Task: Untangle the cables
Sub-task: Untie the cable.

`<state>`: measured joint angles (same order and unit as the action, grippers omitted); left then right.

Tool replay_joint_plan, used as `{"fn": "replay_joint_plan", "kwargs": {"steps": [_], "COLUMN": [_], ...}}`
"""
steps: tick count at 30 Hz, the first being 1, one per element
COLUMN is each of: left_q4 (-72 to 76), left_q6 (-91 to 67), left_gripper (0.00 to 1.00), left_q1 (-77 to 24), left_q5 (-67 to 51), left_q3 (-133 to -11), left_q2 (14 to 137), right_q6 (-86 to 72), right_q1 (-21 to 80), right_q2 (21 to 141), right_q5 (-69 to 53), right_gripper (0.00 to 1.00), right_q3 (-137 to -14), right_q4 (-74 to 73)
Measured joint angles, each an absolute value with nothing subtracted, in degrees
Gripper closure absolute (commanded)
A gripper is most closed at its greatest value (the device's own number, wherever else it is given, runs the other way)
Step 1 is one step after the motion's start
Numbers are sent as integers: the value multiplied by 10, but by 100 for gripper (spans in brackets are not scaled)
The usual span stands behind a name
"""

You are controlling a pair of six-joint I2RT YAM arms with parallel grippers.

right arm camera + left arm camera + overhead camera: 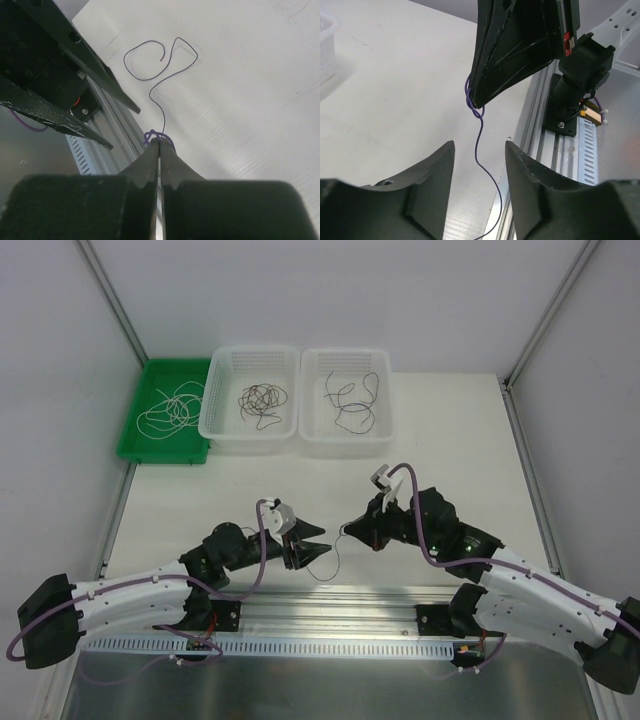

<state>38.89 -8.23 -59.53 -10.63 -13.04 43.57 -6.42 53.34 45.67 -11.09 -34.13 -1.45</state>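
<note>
A thin purple cable (486,172) hangs from my right gripper (159,140), which is shut on a small knotted loop of it well above the table. From there the cable (159,102) trails onto the white table and curls into two loose loops. My left gripper (479,144) is open. The strand hangs beyond its fingertips without touching either one. In the top view the two grippers face each other tip to tip, left gripper (326,540) and right gripper (348,530), with the cable (333,558) drooping between them.
At the back stand a green tray (135,435) holding a whitish cable, and two white baskets (215,425) (385,425), each with dark cables. An aluminium rail (330,615) runs along the near edge, just in front of both grippers.
</note>
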Motion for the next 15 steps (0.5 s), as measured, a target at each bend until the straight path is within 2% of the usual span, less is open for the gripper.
{"fn": "replay_joint_plan", "kwargs": {"steps": [1,5,15], "left_q4": [385,369,338], "left_q6": [-83,-84,-84], "left_gripper": [48,45,50], "left_q1": [-595,-595,-588], "left_q5": [-106,-112,-170], "left_q3": [-136,-176,-251], "left_q2": [443,474,554], "right_q6": [-60,-41,1], "right_q1": [533,536,546], "right_q2": [462,477,481], "right_q5": [-117,-135,-156], "right_gripper": [99,99,99], "right_q3": [-341,-345,-362], "right_q4": [-15,-16,-28]}}
